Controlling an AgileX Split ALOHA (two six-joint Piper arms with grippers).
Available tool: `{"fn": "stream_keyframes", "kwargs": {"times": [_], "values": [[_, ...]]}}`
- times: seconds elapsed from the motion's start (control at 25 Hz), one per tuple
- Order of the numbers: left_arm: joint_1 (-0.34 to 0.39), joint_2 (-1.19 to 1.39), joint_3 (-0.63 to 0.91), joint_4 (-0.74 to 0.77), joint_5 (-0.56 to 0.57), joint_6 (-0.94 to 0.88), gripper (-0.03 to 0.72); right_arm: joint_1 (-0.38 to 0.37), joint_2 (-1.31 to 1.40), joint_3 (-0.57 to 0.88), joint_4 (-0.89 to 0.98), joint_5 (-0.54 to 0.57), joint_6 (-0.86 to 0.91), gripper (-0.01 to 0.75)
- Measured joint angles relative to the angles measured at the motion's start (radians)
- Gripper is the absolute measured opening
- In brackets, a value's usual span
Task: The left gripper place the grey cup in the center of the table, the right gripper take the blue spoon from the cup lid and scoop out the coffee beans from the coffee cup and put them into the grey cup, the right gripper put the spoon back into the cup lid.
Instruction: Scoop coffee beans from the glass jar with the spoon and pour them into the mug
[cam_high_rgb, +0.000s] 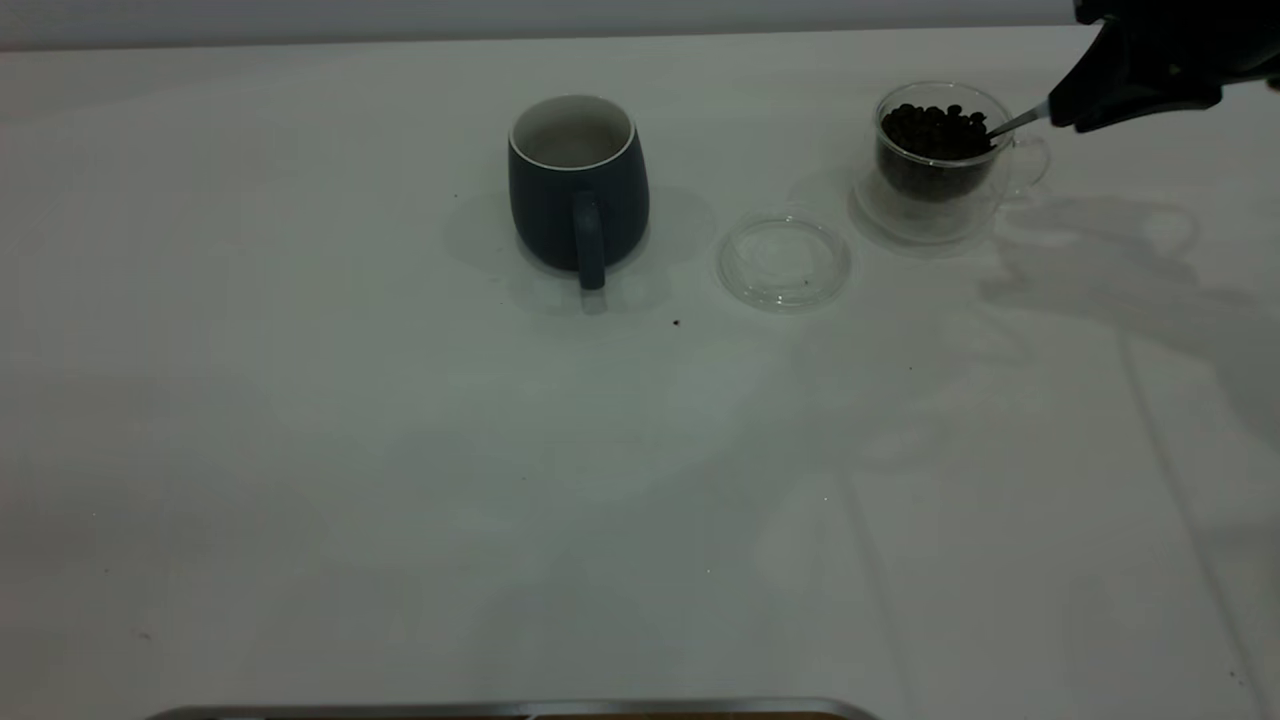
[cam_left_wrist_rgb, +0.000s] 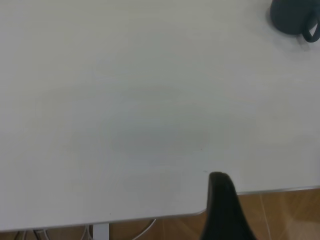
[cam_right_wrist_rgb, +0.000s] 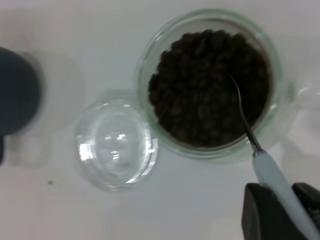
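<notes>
The grey cup (cam_high_rgb: 578, 185) stands upright near the middle of the table (cam_high_rgb: 400, 450), its handle toward the front; it also shows in the left wrist view (cam_left_wrist_rgb: 294, 16). The cup lid (cam_high_rgb: 783, 262) lies empty between it and the coffee cup (cam_high_rgb: 940, 160), which is full of coffee beans (cam_high_rgb: 935, 132). My right gripper (cam_high_rgb: 1075, 108) is shut on the pale handle of the blue spoon (cam_right_wrist_rgb: 272, 182), just right of the coffee cup. The spoon's metal stem (cam_high_rgb: 1015, 122) reaches into the beans (cam_right_wrist_rgb: 207, 87), and its bowl is buried there. My left gripper is out of the exterior view; only one dark finger (cam_left_wrist_rgb: 222, 210) shows, over the table's corner.
A stray bean (cam_high_rgb: 676, 323) lies on the table in front of the lid. The table's edge (cam_left_wrist_rgb: 150, 216) and wooden floor show in the left wrist view. A metal strip (cam_high_rgb: 500, 710) runs along the front edge.
</notes>
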Motion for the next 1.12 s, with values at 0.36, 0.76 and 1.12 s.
{"fn": "stream_keyframes", "kwargs": {"times": [0.36, 0.76, 1.12], "values": [[0.000, 0.000, 0.000, 0.000, 0.000, 0.000, 0.530, -0.087, 0.037, 0.000, 0.149, 0.155, 0.010, 0.106], [0.000, 0.000, 0.000, 0.000, 0.000, 0.000, 0.530, -0.209, 0.152, -0.004, 0.338, 0.381, -0.108, 0.106], [0.000, 0.000, 0.000, 0.000, 0.000, 0.000, 0.530, -0.251, 0.189, -0.009, 0.426, 0.483, -0.168, 0.106]]}}
